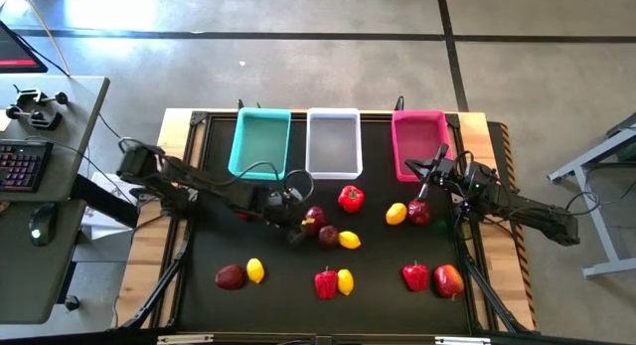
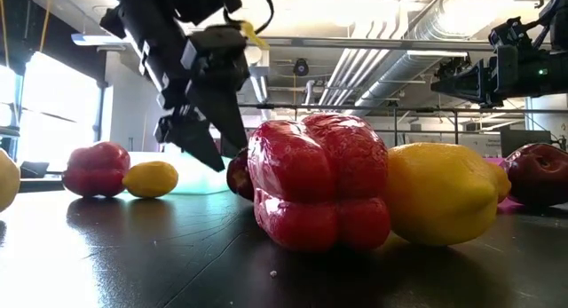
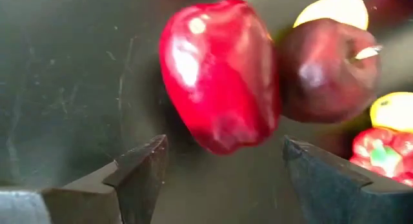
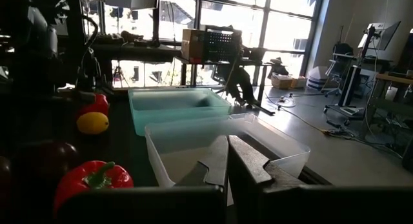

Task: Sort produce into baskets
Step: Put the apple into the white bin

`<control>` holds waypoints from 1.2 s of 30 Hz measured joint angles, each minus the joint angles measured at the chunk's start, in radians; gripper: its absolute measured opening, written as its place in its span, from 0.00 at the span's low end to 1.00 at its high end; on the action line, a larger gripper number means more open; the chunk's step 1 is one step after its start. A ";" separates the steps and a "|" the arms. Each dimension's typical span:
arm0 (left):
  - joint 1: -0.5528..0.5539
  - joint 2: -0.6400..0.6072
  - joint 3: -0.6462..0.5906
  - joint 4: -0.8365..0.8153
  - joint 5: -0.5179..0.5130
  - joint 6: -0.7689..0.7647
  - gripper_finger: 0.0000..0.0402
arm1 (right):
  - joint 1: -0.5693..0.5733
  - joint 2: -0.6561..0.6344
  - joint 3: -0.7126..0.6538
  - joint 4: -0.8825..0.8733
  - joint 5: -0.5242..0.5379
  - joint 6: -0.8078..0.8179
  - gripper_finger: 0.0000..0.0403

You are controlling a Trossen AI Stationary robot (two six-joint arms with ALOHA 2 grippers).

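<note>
My left gripper (image 1: 295, 232) stands open and tilted down just left of a cluster at mid-table: a glossy red fruit (image 3: 219, 72), a dark maroon fruit (image 3: 329, 69) and a lemon (image 1: 349, 240). In the left wrist view the red fruit lies on the mat ahead of the open fingers (image 3: 222, 179), which touch nothing. The teal basket (image 1: 260, 141), the white basket (image 1: 333, 141) and the pink basket (image 1: 417, 144) stand in a row at the far edge. My right gripper (image 1: 422, 181) waits shut and level near the pink basket; its wrist view shows the fingers (image 4: 227, 161) together.
More produce lies loose on the black mat: a red pepper (image 1: 350, 197), a lemon (image 1: 396, 214) beside a maroon fruit (image 1: 418, 212), and near the front edge a maroon fruit (image 1: 230, 276), lemons (image 1: 255, 270), red peppers (image 1: 325, 282) and a red fruit (image 1: 448, 280).
</note>
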 joint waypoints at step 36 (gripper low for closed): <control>0.081 0.024 0.060 -0.029 -0.177 0.251 0.73 | 0.000 0.000 0.000 0.000 0.000 0.000 0.00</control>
